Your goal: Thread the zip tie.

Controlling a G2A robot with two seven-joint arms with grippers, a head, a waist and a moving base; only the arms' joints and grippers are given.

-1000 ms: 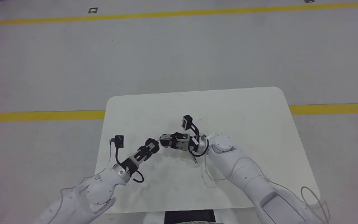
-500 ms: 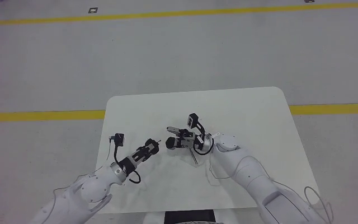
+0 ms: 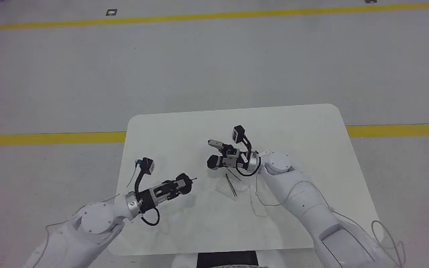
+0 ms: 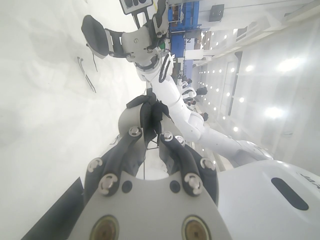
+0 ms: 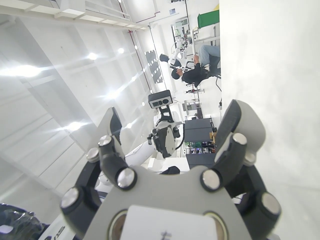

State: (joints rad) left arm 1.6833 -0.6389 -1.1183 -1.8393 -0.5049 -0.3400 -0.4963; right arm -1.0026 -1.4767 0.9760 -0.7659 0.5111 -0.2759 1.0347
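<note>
From above, the left gripper (image 3: 186, 181) was over the near-left part of the bench (image 3: 301, 134), pinched shut on a thin dark zip tie (image 3: 194, 178) that poked from its tip. The right gripper (image 3: 214, 152) stood apart from it, spread wide and empty. Loose ties (image 3: 231, 184) lay on the bench just beside the right arm.

The left wrist view showed its gripper's pads closed together.

The right wrist view showed that gripper's fingers (image 5: 233, 116) well apart with nothing between them.

No word or number is legible. A white label (image 5: 166, 228) on the base of the right gripper (image 5: 173, 108) carries a dark mark cut off by the frame edge. A small white sign (image 4: 189, 40) in the hall behind bears one dark character, too small to tell. A black-and-white square marker (image 3: 111, 12) on the floor (image 3: 268, 67) shows no letters.
</note>
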